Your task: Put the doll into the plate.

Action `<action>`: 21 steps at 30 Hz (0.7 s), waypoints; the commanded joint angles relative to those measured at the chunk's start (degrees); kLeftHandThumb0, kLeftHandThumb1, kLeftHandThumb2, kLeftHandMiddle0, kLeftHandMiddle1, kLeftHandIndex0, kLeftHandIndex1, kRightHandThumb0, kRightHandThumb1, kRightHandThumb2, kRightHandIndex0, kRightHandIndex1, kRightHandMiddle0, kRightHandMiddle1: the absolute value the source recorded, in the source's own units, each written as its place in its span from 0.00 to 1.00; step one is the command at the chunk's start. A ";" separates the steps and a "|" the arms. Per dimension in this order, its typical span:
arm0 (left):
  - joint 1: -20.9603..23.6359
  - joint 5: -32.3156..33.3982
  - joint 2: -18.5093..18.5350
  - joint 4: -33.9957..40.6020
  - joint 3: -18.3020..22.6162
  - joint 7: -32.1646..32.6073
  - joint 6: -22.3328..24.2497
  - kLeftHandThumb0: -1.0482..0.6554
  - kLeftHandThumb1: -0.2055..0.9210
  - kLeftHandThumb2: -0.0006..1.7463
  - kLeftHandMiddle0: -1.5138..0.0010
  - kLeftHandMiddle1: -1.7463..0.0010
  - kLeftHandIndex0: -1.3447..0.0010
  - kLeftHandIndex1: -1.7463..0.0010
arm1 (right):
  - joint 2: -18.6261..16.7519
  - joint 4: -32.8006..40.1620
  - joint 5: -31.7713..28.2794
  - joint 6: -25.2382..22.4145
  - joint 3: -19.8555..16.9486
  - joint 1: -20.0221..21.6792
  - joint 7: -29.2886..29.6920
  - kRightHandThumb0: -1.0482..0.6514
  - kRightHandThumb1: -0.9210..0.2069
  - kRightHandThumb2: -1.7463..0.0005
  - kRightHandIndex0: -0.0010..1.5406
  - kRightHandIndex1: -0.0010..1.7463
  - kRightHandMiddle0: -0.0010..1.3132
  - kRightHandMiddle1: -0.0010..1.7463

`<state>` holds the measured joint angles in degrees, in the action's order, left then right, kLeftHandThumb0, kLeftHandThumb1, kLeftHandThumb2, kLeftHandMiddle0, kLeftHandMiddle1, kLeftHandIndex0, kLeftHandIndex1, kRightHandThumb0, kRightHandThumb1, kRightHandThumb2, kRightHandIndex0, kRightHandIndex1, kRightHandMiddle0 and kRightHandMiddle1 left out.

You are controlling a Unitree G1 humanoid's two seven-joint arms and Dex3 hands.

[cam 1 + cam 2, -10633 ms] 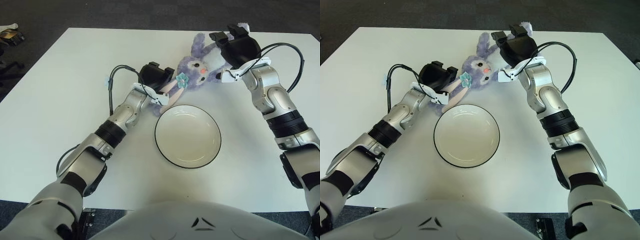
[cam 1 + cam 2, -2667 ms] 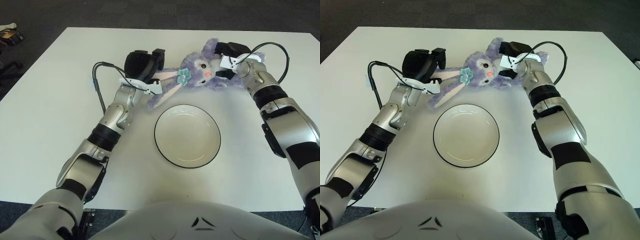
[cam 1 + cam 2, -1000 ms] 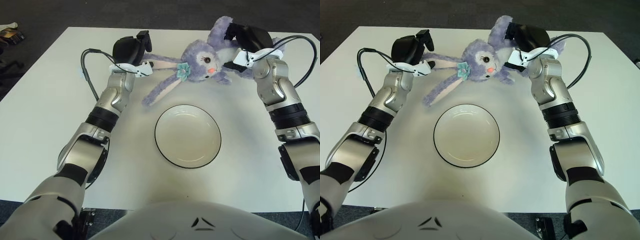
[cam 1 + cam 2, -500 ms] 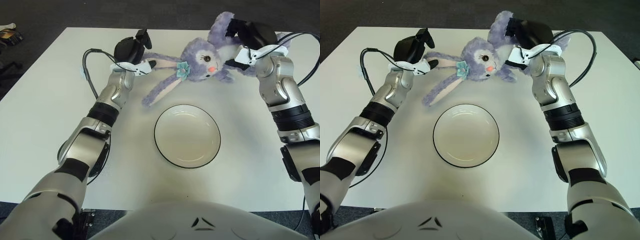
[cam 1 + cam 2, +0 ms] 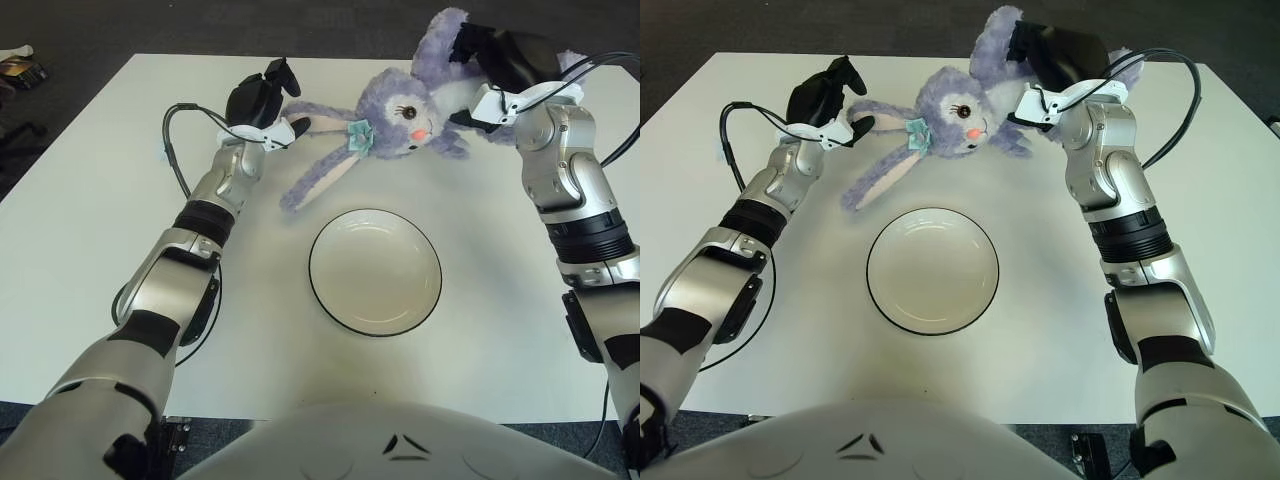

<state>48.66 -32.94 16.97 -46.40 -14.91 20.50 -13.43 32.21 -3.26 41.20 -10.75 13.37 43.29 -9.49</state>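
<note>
The doll, a purple plush rabbit (image 5: pixel 405 110) with a teal bow and long pale ears, is held stretched above the far side of the white table (image 5: pixel 90 230). My left hand (image 5: pixel 262 100) is shut on the tip of its upper ear at the left. My right hand (image 5: pixel 500 62) is shut on the doll's body at the right. Its other ear (image 5: pixel 315 185) trails down toward the table. The round white plate (image 5: pixel 375 272) with a dark rim lies below the doll, nearer to me, with nothing in it.
Black cables loop from both wrists over the table. Dark floor borders the table at the far edge and the left, where a small object (image 5: pixel 20 68) lies on it.
Both hands have lifted the doll a little higher and further from me. Its head has turned more upright and the left hand has moved slightly left, drawing the ear taut.
</note>
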 commanded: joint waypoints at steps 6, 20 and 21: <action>2.11 2.37 1.09 -4.20 1.41 -0.28 -3.03 0.61 0.62 0.64 0.75 0.00 0.73 0.00 | 0.47 2.57 -0.70 0.30 -1.78 -0.06 -2.08 0.95 0.74 0.09 0.52 1.00 0.78 1.00; -1.61 8.71 4.06 -2.27 4.34 -5.96 -11.02 0.61 0.63 0.60 0.60 0.12 0.82 0.00 | 0.76 8.80 -0.67 -2.93 -3.19 -1.43 -8.78 0.96 0.75 0.08 0.52 1.00 0.76 1.00; -1.85 9.13 4.14 -1.94 4.56 -6.46 -11.42 0.61 0.63 0.60 0.60 0.12 0.82 0.00 | 0.69 9.27 -0.60 -3.35 -3.25 -1.57 -9.24 0.96 0.75 0.08 0.52 1.00 0.76 1.00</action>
<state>48.30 -25.58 19.81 -49.96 -11.47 15.95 -22.87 32.56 3.60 40.99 -12.73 11.03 42.40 -16.90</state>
